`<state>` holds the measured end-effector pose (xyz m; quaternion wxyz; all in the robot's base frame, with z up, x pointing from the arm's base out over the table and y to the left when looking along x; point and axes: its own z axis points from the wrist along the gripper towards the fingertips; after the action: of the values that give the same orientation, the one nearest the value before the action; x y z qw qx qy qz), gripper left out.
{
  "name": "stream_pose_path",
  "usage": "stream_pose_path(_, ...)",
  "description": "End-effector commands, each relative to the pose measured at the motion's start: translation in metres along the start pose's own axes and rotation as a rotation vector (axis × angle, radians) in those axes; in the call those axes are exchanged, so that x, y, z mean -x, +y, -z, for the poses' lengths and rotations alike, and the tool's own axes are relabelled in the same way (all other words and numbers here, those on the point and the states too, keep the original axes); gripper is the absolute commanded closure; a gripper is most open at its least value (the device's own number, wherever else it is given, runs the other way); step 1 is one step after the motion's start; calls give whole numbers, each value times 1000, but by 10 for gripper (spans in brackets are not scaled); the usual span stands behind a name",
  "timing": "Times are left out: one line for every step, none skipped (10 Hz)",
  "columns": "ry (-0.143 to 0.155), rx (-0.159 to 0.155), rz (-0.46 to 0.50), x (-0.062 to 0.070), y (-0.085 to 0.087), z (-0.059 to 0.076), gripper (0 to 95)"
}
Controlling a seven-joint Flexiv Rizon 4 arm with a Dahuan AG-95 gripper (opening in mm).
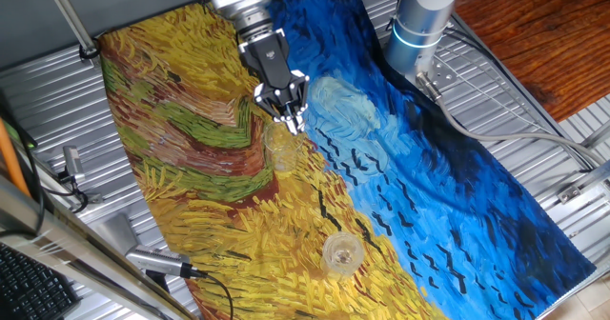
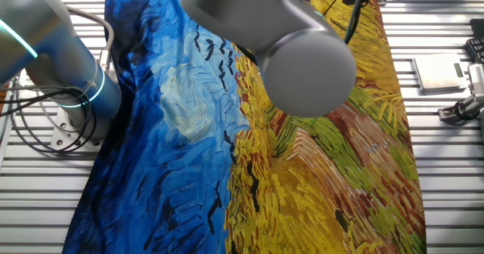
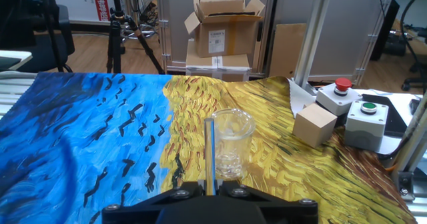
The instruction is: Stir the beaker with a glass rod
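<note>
My gripper (image 1: 289,118) hangs tilted over the painted cloth, just above the beaker (image 1: 280,150), a faint clear cylinder on the yellow part. In the hand view the gripper (image 3: 209,185) is shut with no rod to be seen; the thin upright strip is its own closed fingertips. No rod can be made out in the fixed views either. A clear glass (image 3: 231,144) stands just right of the fingertips. I cannot tell whether it is the beaker or the other vessel. In the other fixed view the grey arm (image 2: 302,65) hides the gripper and both glasses.
A glass vessel with a whitish ring rim (image 1: 341,253) stands nearer the cloth's front. A wooden block (image 3: 314,125) and two button boxes, red (image 3: 338,94) and green (image 3: 365,121), sit at the cloth's right edge. The arm's base (image 1: 419,25) stands beside the blue part.
</note>
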<state>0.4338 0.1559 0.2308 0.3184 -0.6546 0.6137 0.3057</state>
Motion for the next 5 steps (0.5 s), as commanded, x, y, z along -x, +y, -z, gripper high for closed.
stream_pose_path(4, 0, -1, -1, -3, -1, 950)
stream_pose_path(4, 0, -1, -2, -4, -1, 950)
stream_pose_path(4, 0, 0, -3, -6, -2, 950)
stream_pose_path(3, 1, 0, -4, -7, -2, 950)
stream_pose_path(2, 1, -1, -5, -8, -3, 950)
